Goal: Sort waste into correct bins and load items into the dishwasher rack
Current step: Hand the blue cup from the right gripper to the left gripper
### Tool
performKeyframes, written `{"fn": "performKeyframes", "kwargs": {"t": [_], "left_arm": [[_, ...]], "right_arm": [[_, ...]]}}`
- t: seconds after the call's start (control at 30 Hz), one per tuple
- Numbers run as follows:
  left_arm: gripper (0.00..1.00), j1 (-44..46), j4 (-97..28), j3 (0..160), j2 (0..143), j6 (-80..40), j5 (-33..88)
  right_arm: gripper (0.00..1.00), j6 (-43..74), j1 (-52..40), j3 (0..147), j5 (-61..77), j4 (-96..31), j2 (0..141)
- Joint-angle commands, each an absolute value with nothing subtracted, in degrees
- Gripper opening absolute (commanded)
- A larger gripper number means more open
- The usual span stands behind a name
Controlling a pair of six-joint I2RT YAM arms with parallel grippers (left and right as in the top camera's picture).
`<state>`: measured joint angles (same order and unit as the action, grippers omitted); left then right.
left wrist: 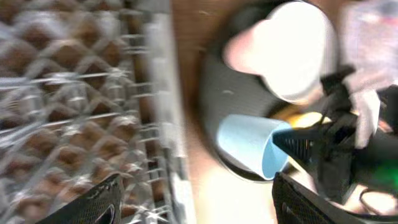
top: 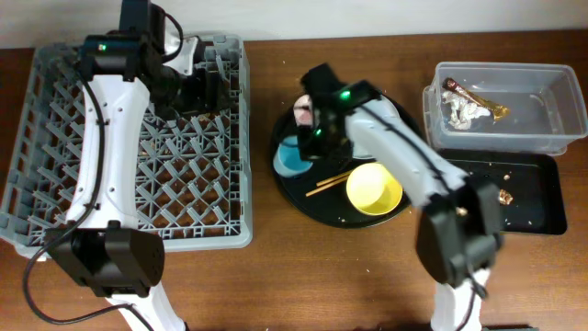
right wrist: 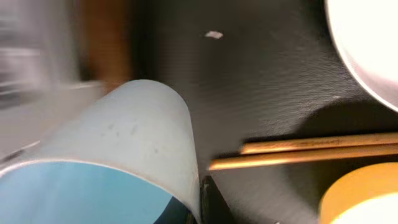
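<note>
The light blue cup (top: 292,158) is tilted, mouth up, at the left of the round black tray (top: 312,204). My right gripper (top: 311,136) is shut on its rim, one finger outside the wall and one inside (right wrist: 200,208). The pale pink cup (top: 302,110), the yellow bowl (top: 374,189) and the wooden chopsticks (top: 331,182) are on the same tray. My left gripper (top: 204,81) is open and empty over the back of the dishwasher rack (top: 55,138). In the left wrist view, its fingers (left wrist: 196,190) are wide apart. I cannot see the grey plate.
The clear tub (top: 551,101) at the back right holds crumpled tissue (top: 464,112) and the foil wrapper (top: 478,97). The flat black tray (top: 533,216) in front of it holds tan scraps (top: 503,196). The rack's right wall stands close to the round tray.
</note>
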<state>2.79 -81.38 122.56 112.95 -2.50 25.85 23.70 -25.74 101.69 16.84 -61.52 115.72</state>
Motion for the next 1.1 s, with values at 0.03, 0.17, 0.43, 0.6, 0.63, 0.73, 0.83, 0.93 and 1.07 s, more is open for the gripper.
{"fn": "performKeyframes", "kwargs": {"t": [0.03, 0.17, 0.43, 0.6, 0.63, 0.73, 0.83, 0.93, 1.07], "left_arm": [[0.99, 0.56, -83.7, 120.84, 112.84, 14.35, 59.44], [0.99, -0.67, -82.74, 113.47, 112.84, 21.12, 75.48], [0.99, -1.13, -76.51, 94.02, 112.84, 22.9, 90.19], [0.99, -0.03, -78.46, 92.75, 112.81, 22.87, 90.19], [0.98, 1.04, -79.11, 92.75, 112.81, 22.87, 90.19], [0.95, 3.11, -79.7, 92.77, 112.81, 22.85, 90.19], [0.94, 4.84, -80.42, 92.77, 112.81, 22.85, 90.19], [0.9, 5.1, -80.66, 92.77, 112.81, 22.85, 90.19], [0.9, 5.08, -80.12, 92.77, 112.81, 22.85, 90.19]], "right_arm": [[0.04, 16.6, -18.76, 101.97, 36.45, -63.94, 98.17], [0.04, 10.63, -16.03, 99.04, 50.06, -62.37, 97.1], [0.04, 15.92, -15.33, 81.71, 66.87, -35.11, 97.12], [0.04, 20.78, -15.33, 80.93, 62.24, -28.67, 97.12], [0.04, 21.96, -15.33, 80.93, 60.42, -27.64, 97.23], [0.04, 23.05, -15.35, 80.93, 59.09, -26.39, 97.91], [0.04, 23.05, -15.33, 80.9, 59.09, -26.06, 99.79], [0.04, 23.03, -15.4, 80.88, 59.86, -26.15, 101.38], [0.04, 22.76, -15.46, 80.88, 63.46, -26.11, 101.54]]}}
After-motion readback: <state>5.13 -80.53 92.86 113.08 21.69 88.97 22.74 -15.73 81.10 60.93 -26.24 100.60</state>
